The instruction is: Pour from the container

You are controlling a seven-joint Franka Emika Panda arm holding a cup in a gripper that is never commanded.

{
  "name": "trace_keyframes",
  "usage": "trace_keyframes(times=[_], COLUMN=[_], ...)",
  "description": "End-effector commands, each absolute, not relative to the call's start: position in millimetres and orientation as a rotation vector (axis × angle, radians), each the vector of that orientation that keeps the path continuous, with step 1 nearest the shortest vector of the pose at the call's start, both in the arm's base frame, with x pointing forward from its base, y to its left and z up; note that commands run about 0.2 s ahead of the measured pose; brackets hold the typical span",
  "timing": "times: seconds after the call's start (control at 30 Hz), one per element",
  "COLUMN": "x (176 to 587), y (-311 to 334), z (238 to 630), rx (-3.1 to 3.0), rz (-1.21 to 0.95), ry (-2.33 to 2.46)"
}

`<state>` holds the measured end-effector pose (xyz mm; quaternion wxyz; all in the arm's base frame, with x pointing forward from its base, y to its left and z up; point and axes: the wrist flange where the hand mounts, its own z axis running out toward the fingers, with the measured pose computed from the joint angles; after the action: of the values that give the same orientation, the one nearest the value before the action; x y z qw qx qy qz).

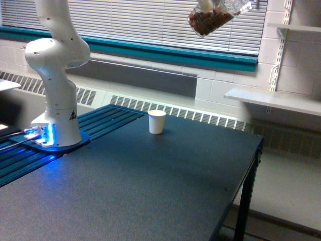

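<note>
Exterior view: container point(210, 20) high above table point(150, 191).

No words, brands or numbers can be read anywhere. The only sign is a small black triangular mark on the white robot base point(56, 123), at the left of the frame; its symbol is too small to tell.

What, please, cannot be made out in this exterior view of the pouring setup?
- Gripper: cut off by the top edge; open or shut unknown.
- Tilted clear plastic cup of dark brown bits: its upper part is cropped and blurred.
- Small white paper cup on the black table: its inside is hidden by its own wall.
</note>
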<state>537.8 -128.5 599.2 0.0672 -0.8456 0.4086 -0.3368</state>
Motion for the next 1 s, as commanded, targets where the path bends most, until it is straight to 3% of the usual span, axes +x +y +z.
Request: trace_keyframes(times=[0.03, 0.3, 1.0], x=[547.3, 548.7, 528.8], y=[-69.8, -0.8, 43.4], z=[599.9, 599.6, 588.4], rx=[-2.514, -2.522, -2.487], rz=[-0.978, -0.938, -0.865], ry=[1.218, 1.141, 1.24])
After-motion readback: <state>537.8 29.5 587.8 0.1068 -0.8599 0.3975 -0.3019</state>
